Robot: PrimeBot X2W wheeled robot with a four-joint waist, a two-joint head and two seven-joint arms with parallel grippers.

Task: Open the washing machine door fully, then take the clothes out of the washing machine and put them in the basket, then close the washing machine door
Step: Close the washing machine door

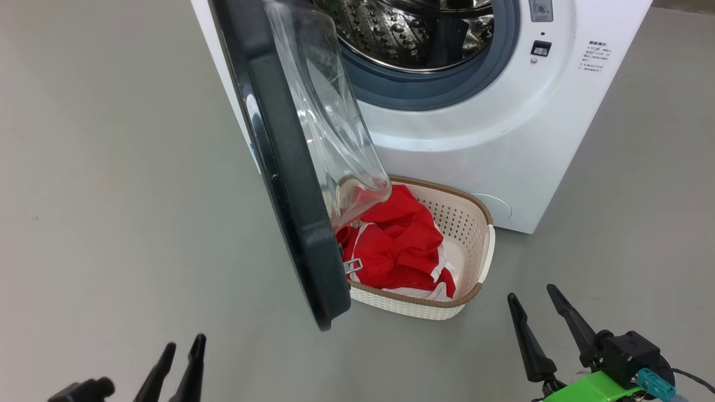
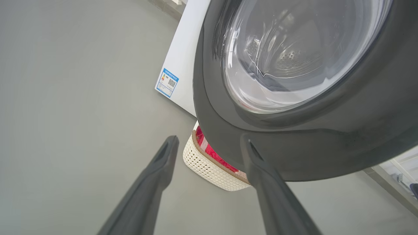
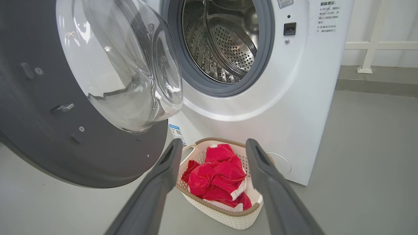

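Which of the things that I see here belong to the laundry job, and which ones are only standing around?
Job: door, washing machine, clothes, basket.
Only standing around: white rail by the wall, grey floor.

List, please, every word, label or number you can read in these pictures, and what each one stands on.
No text here is legible enough to quote.
Chinese notice on the washing machine front: too small to read.
Blue label at its lower corner: too small.
Grey sticker higher on that front: blurred.
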